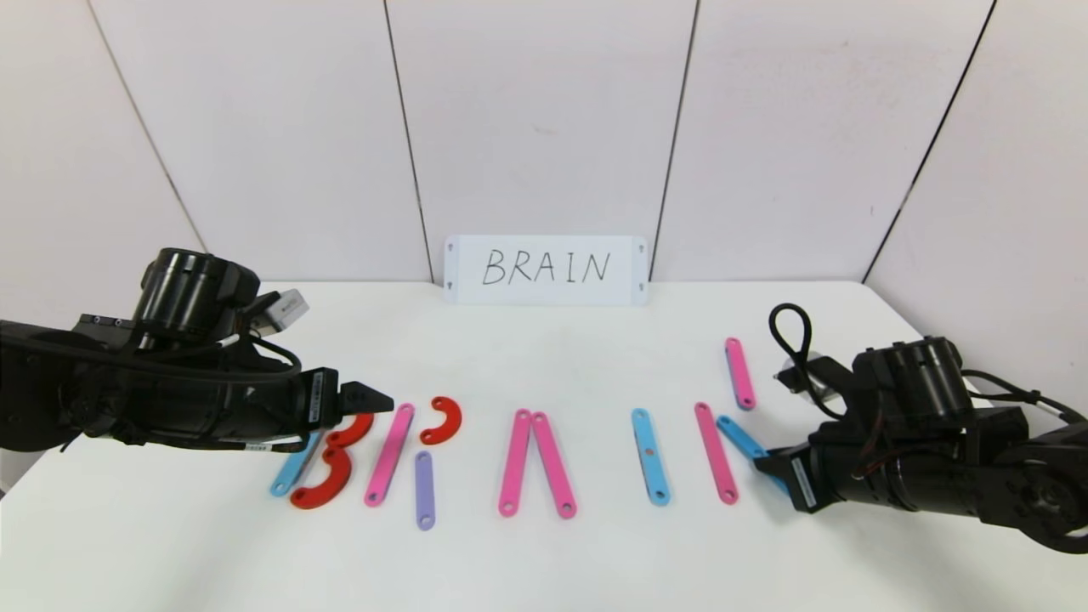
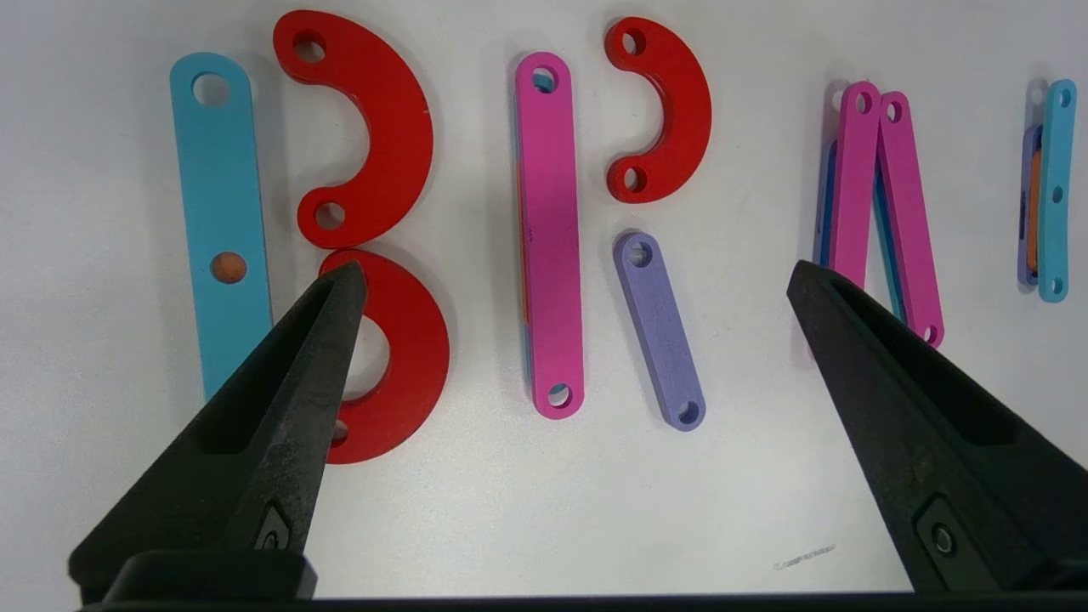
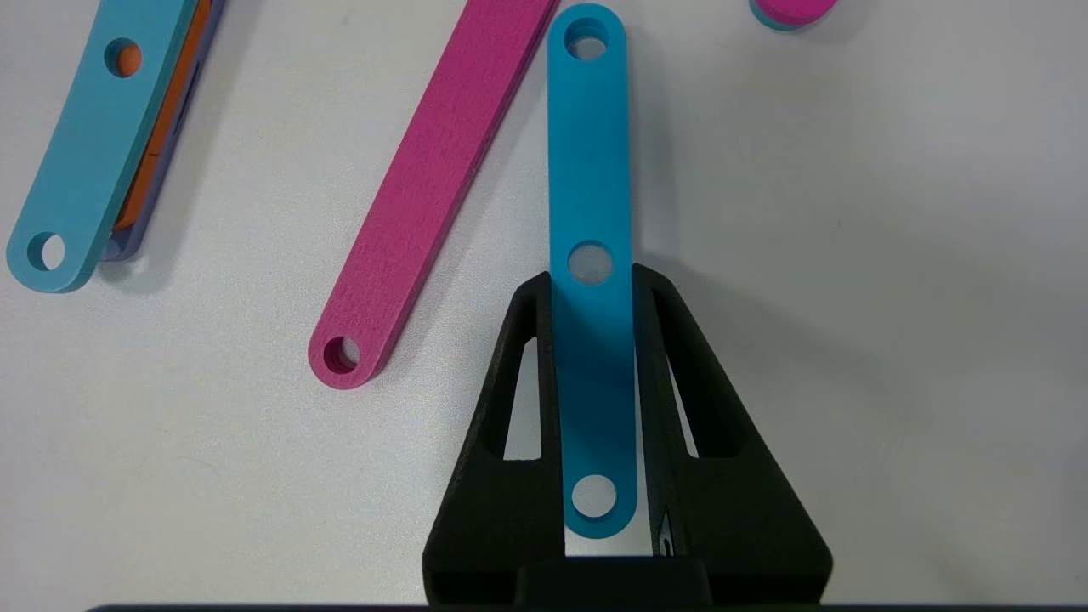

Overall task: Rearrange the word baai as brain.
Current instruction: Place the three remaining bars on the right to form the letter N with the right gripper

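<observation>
Plastic-strip letters (image 1: pixel 518 442) laid in a row across mid tabletop (image 1: pixel 544 561), below white BRAIN card (image 1: pixel 546 269): red curves, pink, light-blue and lilac bars. Right end effector (image 3: pixel 592 280) pinching light-blue bar (image 3: pixel 588 161) beside pink bar (image 3: pixel 433 187). Left end effector (image 2: pixel 578 280) spread wide, hovering over red curves (image 2: pixel 374 144). Bare tabletop along near edge.

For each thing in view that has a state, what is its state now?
left gripper: fingers wide open, empty, above the B and R.
right gripper: fingers shut on the blue diagonal bar.
lilac bar: flat on table, untouched.
white card: upright against the wall.
</observation>
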`<state>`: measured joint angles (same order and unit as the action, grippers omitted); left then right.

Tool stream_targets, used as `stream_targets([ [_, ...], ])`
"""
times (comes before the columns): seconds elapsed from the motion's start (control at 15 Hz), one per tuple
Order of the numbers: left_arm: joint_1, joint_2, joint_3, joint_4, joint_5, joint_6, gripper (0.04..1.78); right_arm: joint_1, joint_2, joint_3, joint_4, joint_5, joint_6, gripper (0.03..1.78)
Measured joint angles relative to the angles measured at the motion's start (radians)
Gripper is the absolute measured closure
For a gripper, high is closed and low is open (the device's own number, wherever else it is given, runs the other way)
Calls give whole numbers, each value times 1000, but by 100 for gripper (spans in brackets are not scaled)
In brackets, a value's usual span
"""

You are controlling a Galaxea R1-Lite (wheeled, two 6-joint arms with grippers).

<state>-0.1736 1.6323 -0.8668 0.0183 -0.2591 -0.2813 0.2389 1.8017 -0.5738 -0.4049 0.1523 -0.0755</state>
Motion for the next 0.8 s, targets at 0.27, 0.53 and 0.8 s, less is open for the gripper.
stream_targets([
  [0.27, 0, 0, 0, 0, 0, 0, 8, -8, 15, -5, -21, 10, -4, 152],
  [0.53, 0, 0, 0, 0, 0, 0, 8, -32, 45, 6, -94, 30, -23, 152],
  [0.8, 0, 0, 0, 0, 0, 1, 8, -36, 55, 8, -96, 30, -23, 152],
])
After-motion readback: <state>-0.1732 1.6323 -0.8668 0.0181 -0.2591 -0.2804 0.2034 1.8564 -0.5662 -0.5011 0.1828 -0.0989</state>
